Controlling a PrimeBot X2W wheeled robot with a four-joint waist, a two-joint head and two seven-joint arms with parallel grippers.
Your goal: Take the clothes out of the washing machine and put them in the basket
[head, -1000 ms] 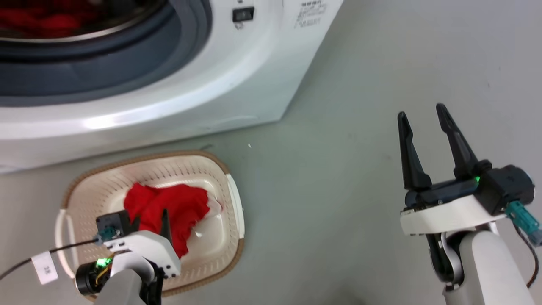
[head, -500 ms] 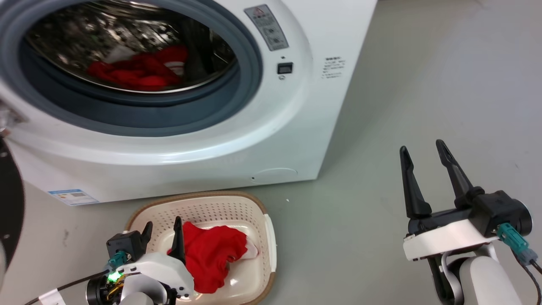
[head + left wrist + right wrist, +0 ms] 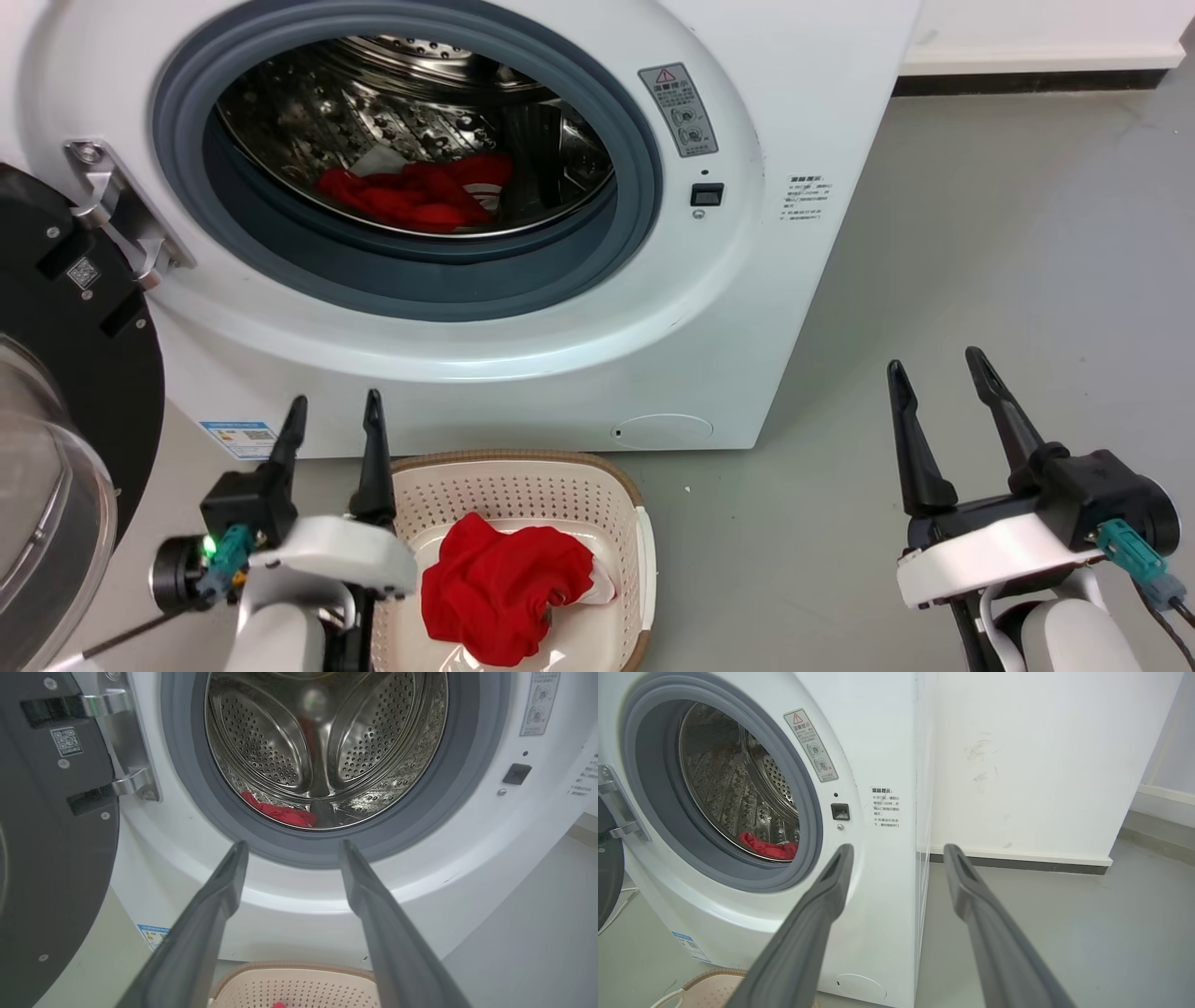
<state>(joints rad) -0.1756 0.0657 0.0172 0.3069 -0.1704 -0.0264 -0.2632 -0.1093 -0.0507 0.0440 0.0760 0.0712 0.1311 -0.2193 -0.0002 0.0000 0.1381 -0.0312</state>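
The white washing machine (image 3: 747, 308) stands with its door (image 3: 65, 373) swung open to the left. Red clothes (image 3: 415, 194) lie at the bottom of the steel drum, also as red clothes (image 3: 280, 812) and red clothes (image 3: 768, 847) in the wrist views. A red garment lies in the cream basket (image 3: 523, 481) on the floor before the machine. My left gripper (image 3: 334, 411) is open and holds nothing, raised just left of the basket, fingers aimed at the machine. My right gripper (image 3: 936, 369) is open over bare floor, right of the machine.
Grey floor (image 3: 1027, 233) stretches to the right of the machine up to a white wall with a dark skirting (image 3: 1036, 82). The black-framed glass door takes up the left side. A cable trails from my left wrist (image 3: 177, 574).
The head camera has tilted up, bringing the whole drum opening into view. My left gripper has risen out of the basket to its left rim. The red garment stays in the basket.
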